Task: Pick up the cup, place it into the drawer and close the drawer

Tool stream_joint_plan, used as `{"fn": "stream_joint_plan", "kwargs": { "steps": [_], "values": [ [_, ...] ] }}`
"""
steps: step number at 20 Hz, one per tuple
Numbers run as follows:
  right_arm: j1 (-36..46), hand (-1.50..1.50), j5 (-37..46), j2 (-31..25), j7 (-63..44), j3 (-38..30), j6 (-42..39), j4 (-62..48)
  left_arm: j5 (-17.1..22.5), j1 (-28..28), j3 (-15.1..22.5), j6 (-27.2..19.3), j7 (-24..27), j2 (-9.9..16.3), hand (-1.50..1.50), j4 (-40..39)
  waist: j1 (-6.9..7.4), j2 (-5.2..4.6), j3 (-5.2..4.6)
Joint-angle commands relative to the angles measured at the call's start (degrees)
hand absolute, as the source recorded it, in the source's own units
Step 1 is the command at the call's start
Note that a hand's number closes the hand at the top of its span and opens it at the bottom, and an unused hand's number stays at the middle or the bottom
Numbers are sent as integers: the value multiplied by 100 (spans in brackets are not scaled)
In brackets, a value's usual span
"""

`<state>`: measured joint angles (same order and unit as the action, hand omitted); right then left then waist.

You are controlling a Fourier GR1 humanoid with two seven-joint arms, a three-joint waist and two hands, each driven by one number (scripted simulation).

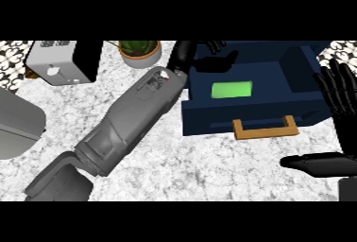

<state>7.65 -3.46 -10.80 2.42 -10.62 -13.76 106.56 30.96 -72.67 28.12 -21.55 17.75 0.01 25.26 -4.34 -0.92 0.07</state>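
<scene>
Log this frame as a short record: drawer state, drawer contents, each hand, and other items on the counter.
drawer: dark blue drawer open, wooden handle facing the robot
contents: green object inside; its shape is unclear
left hand: left hand at the drawer's far left corner, fingers spread, holding nothing
right hand: right hand open, fingers up, right of the drawer
counter: potted plant, toaster

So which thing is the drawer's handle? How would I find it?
Find the big dark blue drawer box on the speckled counter. On its front face, nearest the robot, sticks out a flat handle. It is orange-brown, shaped like a squared U.
</scene>
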Motion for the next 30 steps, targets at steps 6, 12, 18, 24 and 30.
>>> {"fn": "stream_joint_plan", "kwargs": {
  "steps": [6,12,18,24,30],
  "values": [
    [-66,-150,159,147,7,210,66,99,39,57,971,-407,-223,0,-150,-314,-83,-36,0],
    [66,-150,-789,136,-101,50,-382,97,490,-45,861,-812,129,-1,-150,169,-122,-22,-1],
    [-151,150,-1332,-282,18,-192,-1039,133,790,-36,667,-816,663,-1,-150,407,93,23,-3],
    [-393,150,-532,-701,-325,169,-1213,811,763,-124,253,-747,507,46,-150,471,327,80,-9],
    [-472,150,294,-873,-541,337,-1125,1076,825,375,75,-506,-5,815,-150,1459,538,134,-12]
  ]
}}
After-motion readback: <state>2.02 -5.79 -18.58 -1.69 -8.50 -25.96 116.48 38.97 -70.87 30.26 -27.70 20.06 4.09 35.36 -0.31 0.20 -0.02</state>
